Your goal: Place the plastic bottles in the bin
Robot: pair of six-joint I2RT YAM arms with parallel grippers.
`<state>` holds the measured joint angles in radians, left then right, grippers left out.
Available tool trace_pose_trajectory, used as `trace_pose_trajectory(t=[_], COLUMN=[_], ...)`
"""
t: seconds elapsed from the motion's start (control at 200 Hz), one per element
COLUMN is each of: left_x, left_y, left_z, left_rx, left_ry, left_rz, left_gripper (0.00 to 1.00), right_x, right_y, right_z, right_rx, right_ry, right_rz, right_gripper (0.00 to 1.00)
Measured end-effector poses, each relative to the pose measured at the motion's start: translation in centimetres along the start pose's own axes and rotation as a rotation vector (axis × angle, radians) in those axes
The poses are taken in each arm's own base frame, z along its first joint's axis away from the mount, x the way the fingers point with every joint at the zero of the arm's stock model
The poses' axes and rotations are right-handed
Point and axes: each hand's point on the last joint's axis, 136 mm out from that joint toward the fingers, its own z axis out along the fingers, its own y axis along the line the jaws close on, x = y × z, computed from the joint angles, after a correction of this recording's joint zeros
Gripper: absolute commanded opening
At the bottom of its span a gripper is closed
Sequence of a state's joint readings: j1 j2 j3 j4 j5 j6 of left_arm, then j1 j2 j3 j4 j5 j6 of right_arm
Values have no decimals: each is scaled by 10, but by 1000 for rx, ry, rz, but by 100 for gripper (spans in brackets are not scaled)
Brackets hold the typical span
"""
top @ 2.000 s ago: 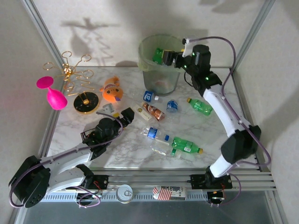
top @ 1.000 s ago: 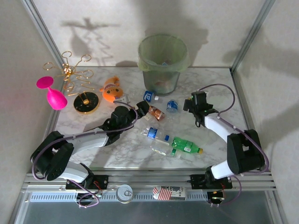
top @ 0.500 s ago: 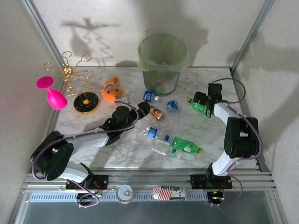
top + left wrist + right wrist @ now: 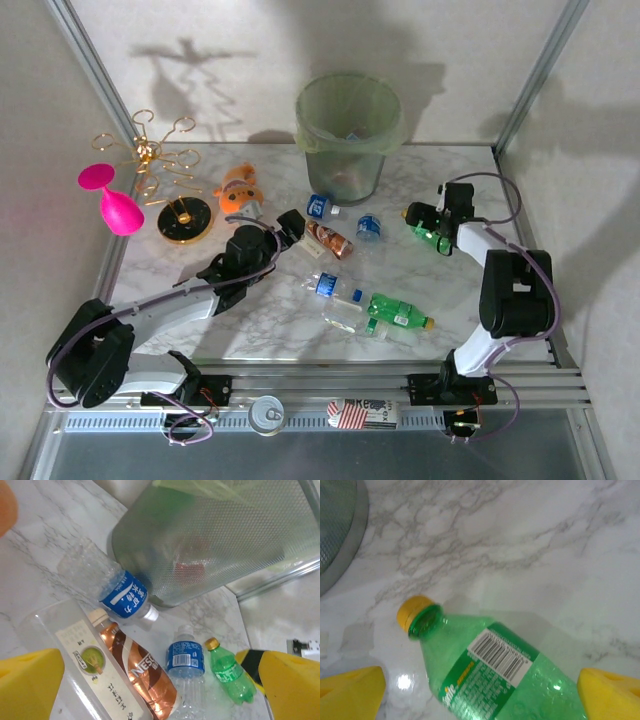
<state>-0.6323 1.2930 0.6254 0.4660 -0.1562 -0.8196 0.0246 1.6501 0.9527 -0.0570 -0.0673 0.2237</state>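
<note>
Change: right pincer (image 4: 480, 692), spread, lowered astride green bottle (image 4: 490, 675) near right edge.
Left pincer (image 4: 160, 680): spread beside brown bottle (image 4: 142, 675).
Meaning: next load for bin (image 4: 345, 160).

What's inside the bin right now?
Through the translucent wall of the bin, a blurred red shape shows, probably a bottle. The frosted wall and liner hide what else lies inside.

robot lab test cell, aluminium frame posts (image 4: 88, 70), white panel walls (image 4: 250, 40), marble-print tabletop (image 4: 440, 290), arms (image 4: 160, 310) bolted to rail (image 4: 320, 385)
</note>
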Motion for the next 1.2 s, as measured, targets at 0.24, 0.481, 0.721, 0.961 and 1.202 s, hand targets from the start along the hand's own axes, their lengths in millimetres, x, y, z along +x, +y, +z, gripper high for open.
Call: trace_pose_trajectory(t=[0.24, 0.481, 0.721, 0.961, 1.202], left_x=[4, 5, 4, 3, 5], left_y=[14, 15, 18, 19, 21], left_z=[-3, -5, -12, -12, -13], left_rx=[-30, -30, -28, -29, -33], left_ry=[-2, -2, -9, -12, -10], left_rz=[-14, -35, -45, -45, -44], left_gripper=[100, 100, 100, 100, 100], right_x=[15, 28, 46, 49, 43], right_y=[13, 15, 4, 1, 1], right_z=[-14, -8, 12, 21, 21], right_rx=[-40, -29, 14, 28, 37], right_ry=[9, 42, 105, 127, 111], right_rz=[-4, -8, 4, 29, 39], right_gripper=[96, 91, 90, 89, 73])
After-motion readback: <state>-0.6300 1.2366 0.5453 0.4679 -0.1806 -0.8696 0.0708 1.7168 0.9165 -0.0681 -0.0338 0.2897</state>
